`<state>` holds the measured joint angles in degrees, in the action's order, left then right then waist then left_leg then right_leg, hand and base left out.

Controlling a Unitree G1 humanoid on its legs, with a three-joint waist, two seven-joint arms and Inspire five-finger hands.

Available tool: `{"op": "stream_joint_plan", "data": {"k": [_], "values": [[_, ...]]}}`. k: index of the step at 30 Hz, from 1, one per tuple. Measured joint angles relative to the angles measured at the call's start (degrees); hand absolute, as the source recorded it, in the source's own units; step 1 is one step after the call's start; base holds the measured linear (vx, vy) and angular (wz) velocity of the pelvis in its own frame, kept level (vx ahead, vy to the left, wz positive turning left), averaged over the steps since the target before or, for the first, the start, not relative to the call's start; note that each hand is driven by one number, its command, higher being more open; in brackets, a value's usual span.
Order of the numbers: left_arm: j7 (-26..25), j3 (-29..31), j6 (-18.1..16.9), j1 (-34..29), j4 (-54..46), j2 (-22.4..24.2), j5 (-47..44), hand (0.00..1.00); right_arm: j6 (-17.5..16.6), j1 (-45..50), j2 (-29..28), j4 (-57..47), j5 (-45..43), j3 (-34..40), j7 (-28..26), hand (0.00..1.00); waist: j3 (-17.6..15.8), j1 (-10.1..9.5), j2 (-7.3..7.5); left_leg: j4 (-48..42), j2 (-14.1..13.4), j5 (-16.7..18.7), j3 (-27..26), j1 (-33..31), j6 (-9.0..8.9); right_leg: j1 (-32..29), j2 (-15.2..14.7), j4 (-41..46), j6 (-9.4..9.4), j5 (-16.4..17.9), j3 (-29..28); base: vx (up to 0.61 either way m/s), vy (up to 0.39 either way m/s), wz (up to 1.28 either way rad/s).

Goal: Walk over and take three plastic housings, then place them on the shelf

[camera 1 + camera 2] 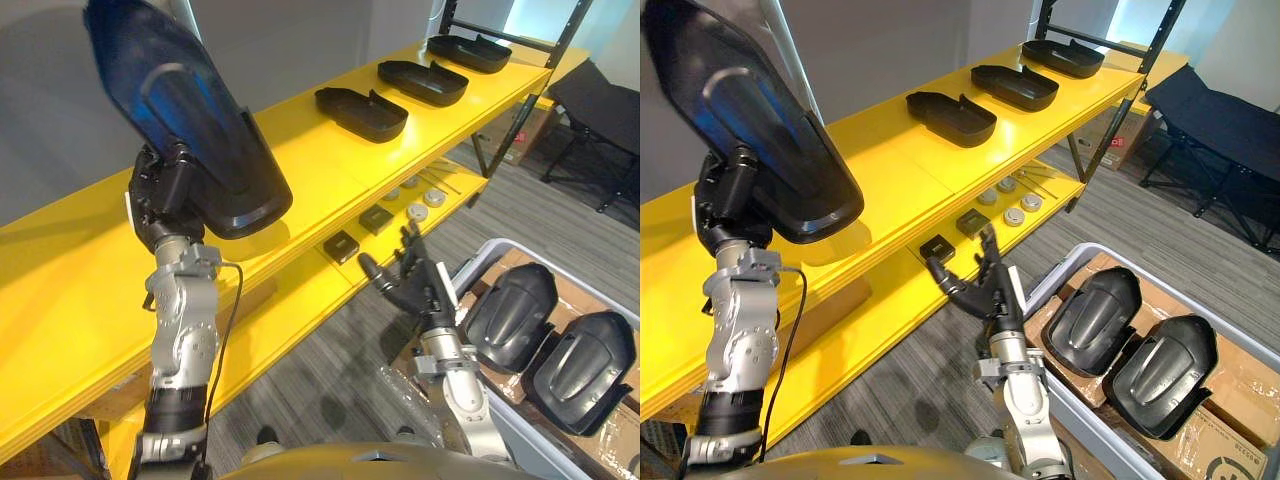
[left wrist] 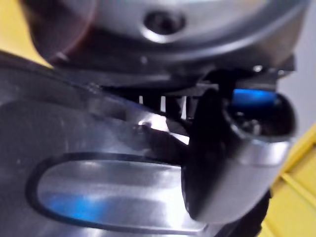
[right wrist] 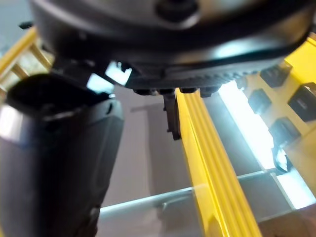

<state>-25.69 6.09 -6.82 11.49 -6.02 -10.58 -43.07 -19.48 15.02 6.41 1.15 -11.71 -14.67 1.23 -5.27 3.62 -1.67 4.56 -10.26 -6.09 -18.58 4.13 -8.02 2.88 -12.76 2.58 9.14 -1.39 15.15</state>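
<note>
Left hand (image 1: 163, 195) is clamped round the lower end of a black plastic housing (image 1: 190, 120), which stands tilted up over the near end of the yellow shelf (image 1: 300, 165). Farther along the shelf's top board, three more housings (image 1: 362, 112) lie in a row, apart from one another. Right hand (image 1: 415, 285) hangs in front of the shelf's lower board, fingers spread, holding nothing. Out from the shelf, past that hand, a grey bin (image 1: 1055, 275) holds two further housings (image 1: 510, 305) side by side.
</note>
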Motion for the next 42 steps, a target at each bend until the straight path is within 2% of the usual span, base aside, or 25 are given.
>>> {"op": "stream_joint_plan", "data": {"k": [3, 7, 10, 12, 18, 22, 29, 31, 37, 41, 42], "values": [[-2.1, 0.7, 1.4, 3.1, 6.3, -1.8, -1.7, 0.00, 0.3, 0.6, -0.1, 1.4, 0.0, -2.0, -1.2, 1.00, 0.2, 1.17, 0.35, 0.2, 0.1, -0.1, -1.3, 0.4, -0.01, -0.6, 0.0, 0.0, 0.02, -0.2, -1.3, 0.00, 0.013, -0.23], [-5.0, 0.5, 6.0, 7.0, 11.3, -3.4, 2.1, 0.00, 1.2, 2.9, 0.2, 1.4, 0.0, -2.9, -1.2, 1.00, 0.3, 2.82, 0.51, 0.2, 0.1, -0.1, -2.9, 0.4, -0.01, -1.6, 0.2, -0.7, 0.00, -1.0, -3.0, 0.01, 0.007, -0.20], [-5.1, -0.2, 8.8, 9.8, 14.5, -4.0, 3.3, 0.00, 2.0, 4.6, 0.4, 1.4, 0.0, -3.2, -0.6, 1.00, 0.3, 3.61, 0.49, 0.2, -0.2, -0.1, -3.6, 0.5, -0.01, -2.0, 0.5, -0.7, -0.14, -1.1, -3.7, -0.01, -0.005, -0.12], [-5.0, -0.7, 9.5, 10.7, 16.3, -4.0, 3.2, 0.00, 2.7, 5.2, 0.6, 1.4, 0.0, -3.6, -0.4, 1.00, 0.3, 4.34, 0.47, 0.2, -0.3, -0.1, -3.9, 0.5, -0.01, -2.1, 0.7, -0.7, -0.20, -1.2, -3.9, -0.02, -0.006, -0.09], [-6.9, -2.3, 12.1, 13.5, 24.5, -4.8, 4.8, 0.00, 2.9, 6.3, 1.8, 1.3, 0.0, -4.4, 0.6, 1.00, 0.2, 4.53, 0.43, 0.2, -0.4, -0.1, -5.1, 0.3, -0.02, -3.1, 0.9, -1.4, -0.26, -1.9, -5.6, -0.02, 0.000, -0.12], [-11.2, -2.4, 12.2, 15.8, 28.5, -6.0, 5.6, 0.00, 3.1, 6.2, 2.9, 1.2, 0.0, -5.2, 1.9, 1.00, -0.3, 4.46, 0.69, 0.2, -0.3, -0.1, -5.8, -0.1, 0.00, -3.9, 0.9, -1.7, -0.27, -2.3, -6.2, -0.01, 0.001, -0.08], [-17.6, 1.3, 11.5, 23.2, 33.2, -10.8, 7.9, 0.00, 3.9, 5.3, 3.0, 0.0, 0.0, -8.1, 3.2, 1.00, -4.2, 4.89, 1.99, -0.6, -0.4, -0.1, -6.1, -1.7, 0.10, -5.6, 0.9, -1.6, -0.26, -2.8, -6.9, 0.01, 0.001, -0.03], [-18.9, 1.8, 10.2, 25.3, 34.0, -12.9, 7.7, 0.00, 4.0, 5.1, 3.3, -1.2, 0.0, -8.5, 3.3, 1.00, -6.1, 4.93, 2.28, -1.1, -0.4, 0.0, -6.2, -1.9, 0.10, -5.8, 0.9, -1.5, -0.29, -2.9, -7.1, 0.00, 0.001, -0.02], [-22.6, 3.1, 7.7, 30.0, 34.9, -15.3, 7.5, 0.00, 4.0, 3.0, 5.0, -5.4, 0.0, -9.6, 4.2, 1.00, -9.5, 5.13, 3.14, -2.5, -0.7, 0.2, -6.2, -4.6, 0.25, -8.0, 0.9, -1.5, -0.43, -3.3, -7.5, 0.00, -0.001, -0.01], [-21.5, 2.8, 7.8, 31.1, 36.2, -16.6, 6.4, 0.00, 4.0, 2.2, 5.1, -6.4, -0.5, -10.2, 4.4, 1.00, -11.0, 5.30, 3.08, -3.8, -0.9, 0.9, -6.2, -5.6, 0.29, -8.7, 0.9, -1.2, -0.44, -3.3, -7.6, 0.00, 0.000, -0.01], [-20.5, 2.8, 8.0, 31.1, 36.6, -17.0, 6.4, 1.00, 4.0, 2.1, 5.1, -6.4, -0.5, -10.4, 4.4, 1.00, -11.2, 5.35, 2.95, -4.4, -1.0, 1.2, -6.3, -5.8, 0.28, -8.8, 0.9, -1.1, -0.46, -3.3, -7.7, 0.01, -0.004, -0.04]]}}
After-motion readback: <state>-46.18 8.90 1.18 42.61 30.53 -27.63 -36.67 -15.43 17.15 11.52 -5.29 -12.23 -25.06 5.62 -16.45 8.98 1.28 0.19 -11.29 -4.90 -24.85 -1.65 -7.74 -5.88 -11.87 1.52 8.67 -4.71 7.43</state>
